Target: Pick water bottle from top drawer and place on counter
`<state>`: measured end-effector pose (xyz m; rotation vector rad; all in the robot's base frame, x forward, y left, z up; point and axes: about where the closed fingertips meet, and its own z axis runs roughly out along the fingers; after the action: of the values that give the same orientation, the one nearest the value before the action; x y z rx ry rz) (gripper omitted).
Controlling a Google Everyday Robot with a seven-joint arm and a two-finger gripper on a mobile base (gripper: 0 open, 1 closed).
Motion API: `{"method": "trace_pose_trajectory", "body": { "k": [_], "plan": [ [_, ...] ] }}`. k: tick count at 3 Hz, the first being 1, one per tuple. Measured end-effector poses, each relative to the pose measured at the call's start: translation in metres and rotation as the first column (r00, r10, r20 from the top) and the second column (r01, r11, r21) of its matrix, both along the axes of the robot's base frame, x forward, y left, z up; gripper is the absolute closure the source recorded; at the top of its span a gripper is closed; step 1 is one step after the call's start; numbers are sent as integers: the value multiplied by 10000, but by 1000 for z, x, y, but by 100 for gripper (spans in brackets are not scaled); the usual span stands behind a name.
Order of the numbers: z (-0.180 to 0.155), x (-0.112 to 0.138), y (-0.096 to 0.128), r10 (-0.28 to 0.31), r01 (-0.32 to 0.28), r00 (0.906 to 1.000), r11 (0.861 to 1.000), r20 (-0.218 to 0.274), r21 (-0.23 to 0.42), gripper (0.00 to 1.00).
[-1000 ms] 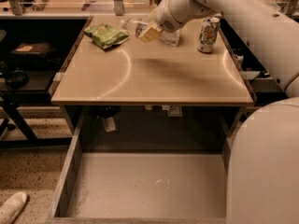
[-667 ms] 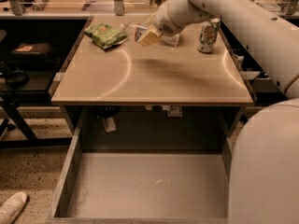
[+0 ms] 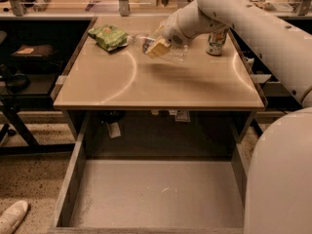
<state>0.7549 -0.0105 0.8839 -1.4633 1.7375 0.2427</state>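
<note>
Tan-padded gripper [image 3: 157, 47] is what you want to look at first, upper middle of the frame, out over the far half of the counter [image 3: 146, 87]. It's clamped across the middle of the water bottle [image 3: 176, 55]. The bottle sits tilted in the grip, with its clear crinkled body poking out to the right and its other end toward the left. You can't really tell whether the bottle is touching the tabletop or hanging just above it. There's a soft shadow on the beige surface just below it in the frame.

Your white arm [image 3: 253, 18] comes in from the upper right and angles down-left to the claw. Just left of the bottle you've got a green snack bag [image 3: 108, 35] lying flat near the far left corner. Right of the arm, near the far right edge, a green-white drink can [image 3: 216, 40] stands upright, partly hidden behind the arm.

Lower half of the frame: the top drawer [image 3: 156, 194] is pulled wide open toward you, grey bottom showing. The robot's white body [image 3: 282, 179] fills the lower right, and a white shoe [image 3: 12, 216] peeks in at the lower left on the speckled floor.
</note>
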Motion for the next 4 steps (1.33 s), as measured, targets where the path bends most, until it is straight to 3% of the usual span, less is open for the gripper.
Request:
{"method": "trace_pose_trajectory", "body": {
  "k": [3,4],
  "plan": [
    [-35,10,-10,-9,-2,9997,9991,-259,-430,100],
    [-35,10,-10,-9,-2,9997,9991,-259,-430,82]
  ]
}}
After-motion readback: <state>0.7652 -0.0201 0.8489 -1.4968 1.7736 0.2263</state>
